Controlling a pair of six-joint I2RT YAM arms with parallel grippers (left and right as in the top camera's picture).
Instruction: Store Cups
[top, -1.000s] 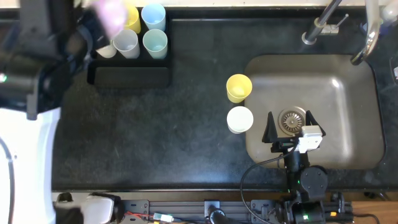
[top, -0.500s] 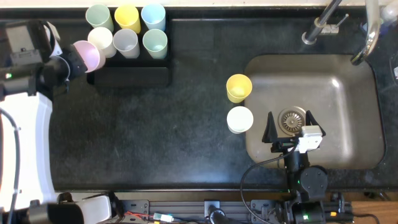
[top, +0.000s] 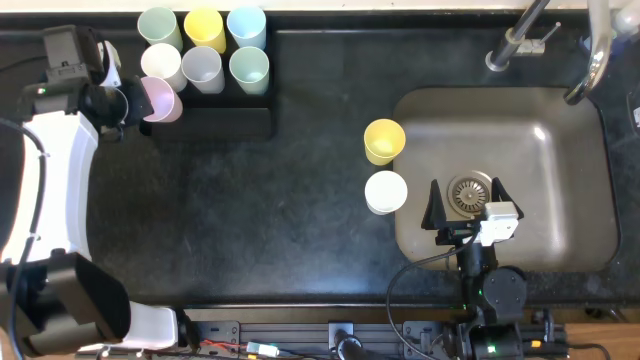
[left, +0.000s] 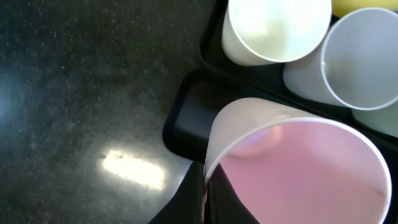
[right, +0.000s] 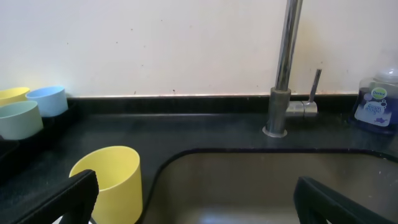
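My left gripper is shut on the rim of a pink cup, which it holds tilted over the front left corner of the black tray. In the left wrist view the pink cup hangs above the tray's corner, next to a white cup and a grey cup. Several cups stand in the tray's back rows. A yellow cup and a white cup stand on the counter by the sink. My right gripper rests open over the sink, beside the yellow cup.
The steel sink takes up the right side, with its faucet and a soap bottle behind it. The dark counter lies bare between tray and sink. The tray's front row has free room.
My left arm has swung the pink cup from above the tray's back left down and forward to the tray's front left corner. The right arm has not moved.
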